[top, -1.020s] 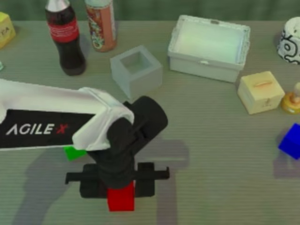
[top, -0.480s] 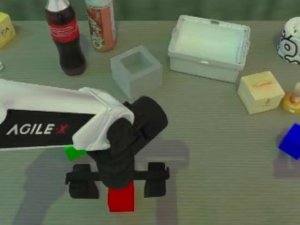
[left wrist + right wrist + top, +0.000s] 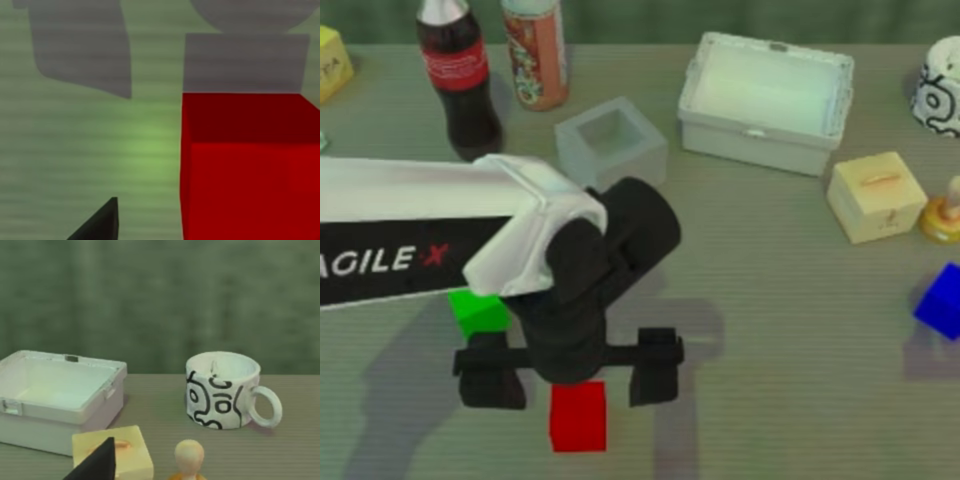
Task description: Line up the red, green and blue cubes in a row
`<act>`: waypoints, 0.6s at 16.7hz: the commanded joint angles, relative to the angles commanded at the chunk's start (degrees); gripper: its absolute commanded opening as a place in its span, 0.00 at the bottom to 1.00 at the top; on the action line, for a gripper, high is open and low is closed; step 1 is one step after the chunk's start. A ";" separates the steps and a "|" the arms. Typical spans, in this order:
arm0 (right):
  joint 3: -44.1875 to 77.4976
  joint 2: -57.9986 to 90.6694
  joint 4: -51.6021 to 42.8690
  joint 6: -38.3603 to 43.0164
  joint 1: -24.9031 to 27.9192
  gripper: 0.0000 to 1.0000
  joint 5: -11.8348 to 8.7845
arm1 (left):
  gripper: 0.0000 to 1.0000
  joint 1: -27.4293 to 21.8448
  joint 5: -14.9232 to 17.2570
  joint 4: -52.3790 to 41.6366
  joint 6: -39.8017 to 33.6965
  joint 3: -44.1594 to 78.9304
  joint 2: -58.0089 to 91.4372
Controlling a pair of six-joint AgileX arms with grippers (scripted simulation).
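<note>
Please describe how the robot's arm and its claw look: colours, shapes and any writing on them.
The left arm has a white shell with a black side panel reading AGILEX in white letters, the X red. Its wrist is a rounded black housing. The left claw is black: a crossbar carrying two blocky fingers.

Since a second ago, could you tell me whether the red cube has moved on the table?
No. The red cube sits at the same spot relative to the grey box; only the left gripper opened and drew back off it.
</note>
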 joint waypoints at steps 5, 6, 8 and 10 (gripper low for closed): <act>0.00 0.00 0.00 0.00 0.00 1.00 0.00 | 1.00 0.50 -0.07 -9.03 -0.05 4.98 -4.09; 0.00 0.00 0.00 0.00 0.00 1.00 0.00 | 1.00 0.51 -0.07 -9.13 -0.04 5.04 -4.18; 0.00 0.00 0.00 0.00 0.00 1.00 0.00 | 1.00 0.51 -0.07 -9.13 -0.04 5.04 -4.18; 0.00 0.00 0.00 0.00 0.00 1.00 0.00 | 1.00 0.23 -0.06 -8.98 0.01 4.91 -3.94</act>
